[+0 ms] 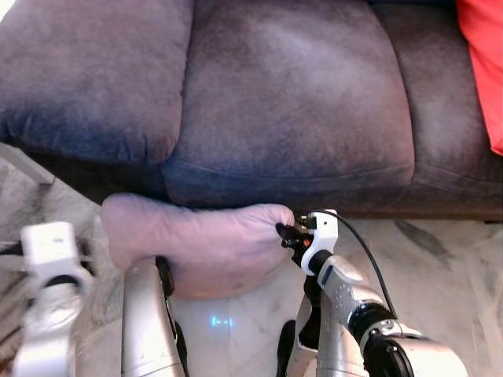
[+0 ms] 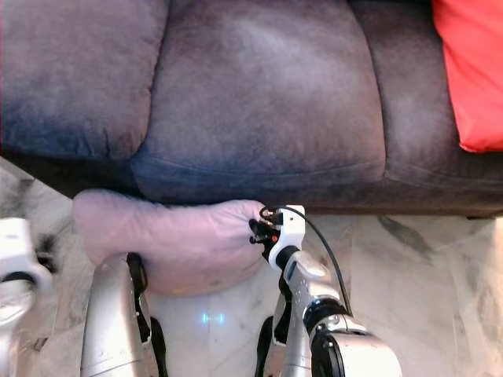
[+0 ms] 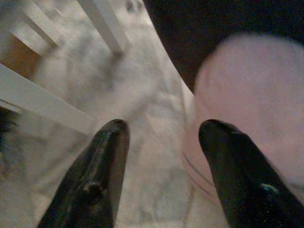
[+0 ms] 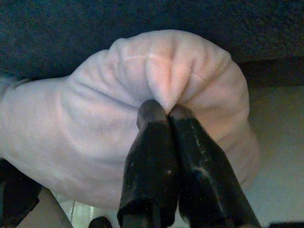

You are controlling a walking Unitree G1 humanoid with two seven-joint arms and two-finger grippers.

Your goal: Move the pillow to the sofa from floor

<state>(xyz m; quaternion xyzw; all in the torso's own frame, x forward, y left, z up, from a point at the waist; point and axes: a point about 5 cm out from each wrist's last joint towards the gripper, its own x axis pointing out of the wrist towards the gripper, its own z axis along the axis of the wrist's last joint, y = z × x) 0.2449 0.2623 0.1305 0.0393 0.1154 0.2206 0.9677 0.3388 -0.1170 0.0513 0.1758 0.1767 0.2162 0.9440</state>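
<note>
A pale pink pillow (image 1: 200,239) hangs in front of the dark grey sofa (image 1: 299,102), just below the seat's front edge. My right gripper (image 4: 167,110) is shut on the pillow (image 4: 142,95), pinching a fold at its right corner, and the fabric bunches around the fingertips. In the left eye view that right gripper (image 1: 284,232) sits at the pillow's right end. My left gripper (image 3: 161,130) is open beside the pillow's (image 3: 251,104) other end, one finger (image 3: 228,156) near the pink fabric and the other over the marble floor (image 3: 152,156).
A red cushion (image 1: 483,63) lies on the sofa's right end. White furniture legs (image 3: 102,21) stand on the marble floor to my left. The sofa's middle seat cushion (image 2: 259,94) is bare.
</note>
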